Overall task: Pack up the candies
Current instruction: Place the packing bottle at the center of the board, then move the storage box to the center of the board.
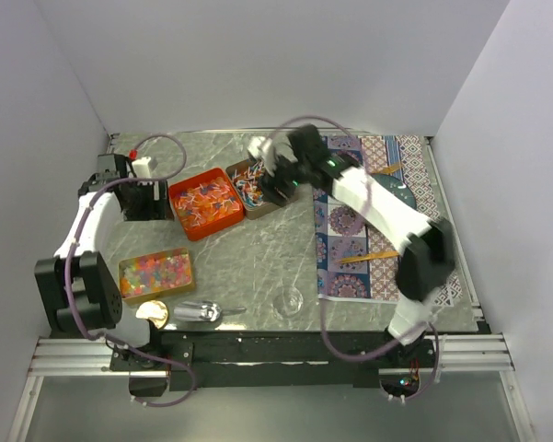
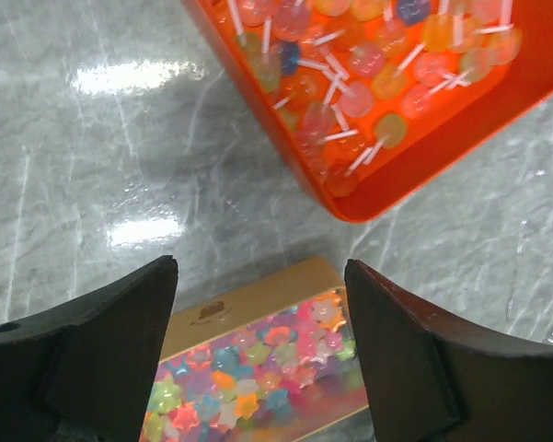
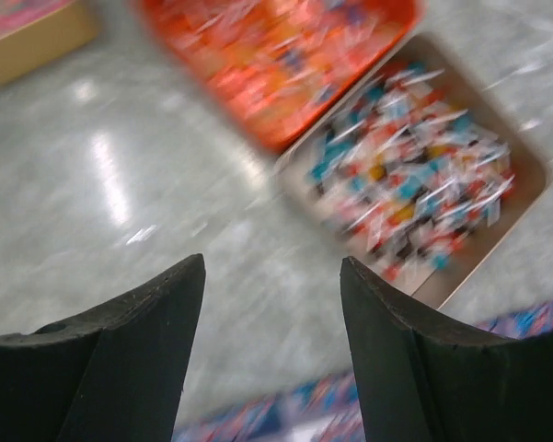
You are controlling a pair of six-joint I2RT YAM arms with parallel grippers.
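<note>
Small wrapped candies in red, white, blue and orange fill a brown tray [image 1: 247, 185], which is blurred in the right wrist view [image 3: 414, 175]. An orange tray [image 1: 205, 203] holds lollipop-like sweets and shows in the left wrist view [image 2: 386, 92]. A tan box [image 1: 156, 273] holds multicoloured star-shaped pieces [image 2: 258, 368]. My right gripper [image 1: 272, 184] is open and empty, hovering beside the brown tray [image 3: 272, 261]. My left gripper [image 1: 140, 199] is open and empty, left of the orange tray, with the star box showing below its fingers [image 2: 259, 267].
A silver scoop [image 1: 199, 312] and a gold round piece [image 1: 152, 313] lie near the front edge. A clear glass cup [image 1: 290, 300] stands front centre. A patterned mat [image 1: 350, 267] at the right carries a teal plate [image 1: 393, 193] and orange sticks [image 1: 368, 257].
</note>
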